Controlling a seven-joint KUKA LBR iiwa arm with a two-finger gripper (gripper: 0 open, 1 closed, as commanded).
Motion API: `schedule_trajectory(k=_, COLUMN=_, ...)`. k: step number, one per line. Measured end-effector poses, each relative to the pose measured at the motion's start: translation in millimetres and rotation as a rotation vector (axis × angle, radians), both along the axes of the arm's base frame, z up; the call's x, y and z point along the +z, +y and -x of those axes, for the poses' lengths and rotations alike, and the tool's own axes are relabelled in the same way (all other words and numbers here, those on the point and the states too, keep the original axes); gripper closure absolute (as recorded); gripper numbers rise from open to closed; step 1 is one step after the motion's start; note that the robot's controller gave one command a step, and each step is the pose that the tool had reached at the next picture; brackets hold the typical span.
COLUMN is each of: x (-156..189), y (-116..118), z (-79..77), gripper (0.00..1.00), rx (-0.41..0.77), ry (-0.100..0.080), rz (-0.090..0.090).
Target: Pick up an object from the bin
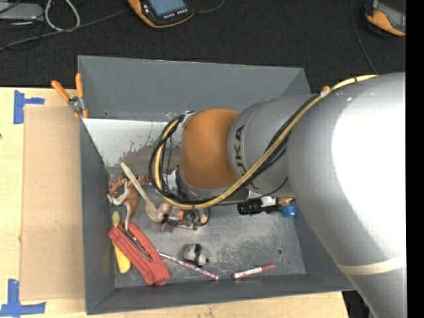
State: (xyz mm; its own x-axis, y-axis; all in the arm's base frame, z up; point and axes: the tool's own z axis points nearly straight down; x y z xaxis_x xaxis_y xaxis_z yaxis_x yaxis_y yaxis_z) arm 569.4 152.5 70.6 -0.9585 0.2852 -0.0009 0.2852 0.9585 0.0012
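Note:
My gripper (pixel 180 218) sticks out from under the arm's orange cover, low over the bin's floor left of centre. Its tip is right beside the bowl end of a pale wooden spoon (pixel 142 195), which runs up to the left. Just below the gripper lies a small grey and black object (pixel 193 252). A thin pink stick (pixel 188 266) lies in front of that object. To the gripper's right, partly under the arm, is a black marker with a blue cap (pixel 266 206).
Along the left wall lie a brown figure (pixel 122 191), a red flat tool (pixel 139 254) and a yellow piece (pixel 122 261). A red and white pen (pixel 253 271) lies near the front wall. The arm covers the bin's middle and right.

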Motion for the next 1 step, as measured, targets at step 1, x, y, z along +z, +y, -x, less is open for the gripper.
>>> schedule_trajectory(k=1, x=54.4, y=-2.5, z=7.5, gripper=1.0, rx=0.039, ry=0.008, rz=0.003)
